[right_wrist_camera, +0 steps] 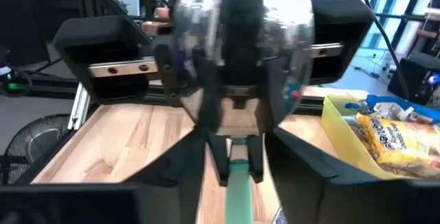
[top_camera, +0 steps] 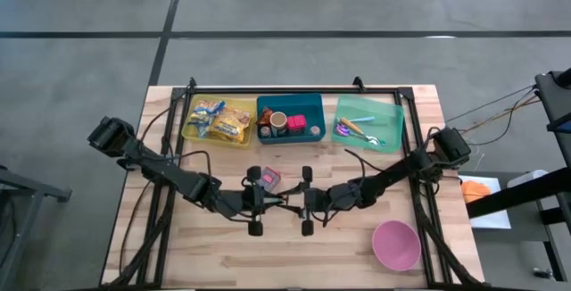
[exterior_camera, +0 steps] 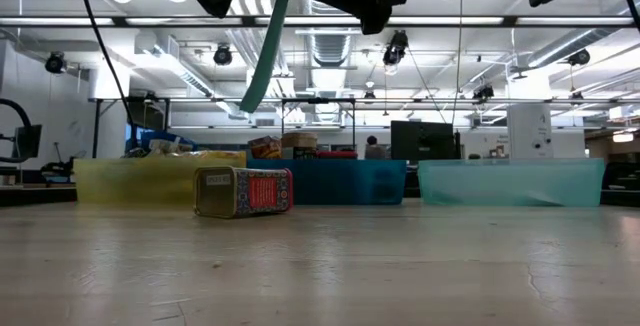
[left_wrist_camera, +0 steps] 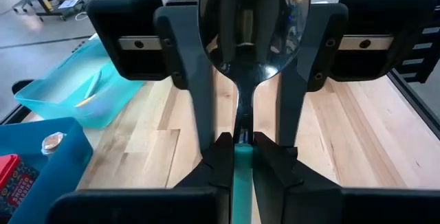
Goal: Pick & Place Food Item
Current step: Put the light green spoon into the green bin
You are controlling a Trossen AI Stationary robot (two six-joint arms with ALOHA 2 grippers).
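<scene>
Left gripper (top_camera: 272, 203) sits at the middle of the table (top_camera: 178, 246), meeting the right gripper (top_camera: 294, 203) nose to nose, and its fingers are pressed together on the teal handle of a spoon (left_wrist_camera: 251, 25). The spoon stands roughly upright between the two grippers, its shiny bowl up and its handle hanging down. In the low view the handle (exterior_camera: 265, 56) slants down from the dark gripper bodies, well clear of the wood. The right gripper is drawn up against the same spoon from the other side; whether it has a hold on the handle or only flanks it, I cannot tell.

The food item, a small red-labelled tin (top_camera: 270, 179), lies on its side on the bare wood just behind the two grippers (nearer the bins than they are). Neither gripper touches it. From the low view the tin (exterior_camera: 243, 192) rests alone in front of the row of bins.

Three bins stand side by side along the far edge of the table. The yellow bin (top_camera: 189, 126) on the left holds snack packets (top_camera: 223, 121). The blue bin (top_camera: 317, 103) in the middle holds several small tins and boxes. The pale green bin (top_camera: 393, 112) on the right holds a few utensils (top_camera: 352, 130). A pink bowl (top_camera: 396, 245) stands at the near right corner of the table, well apart from the tin and from both grippers.
</scene>
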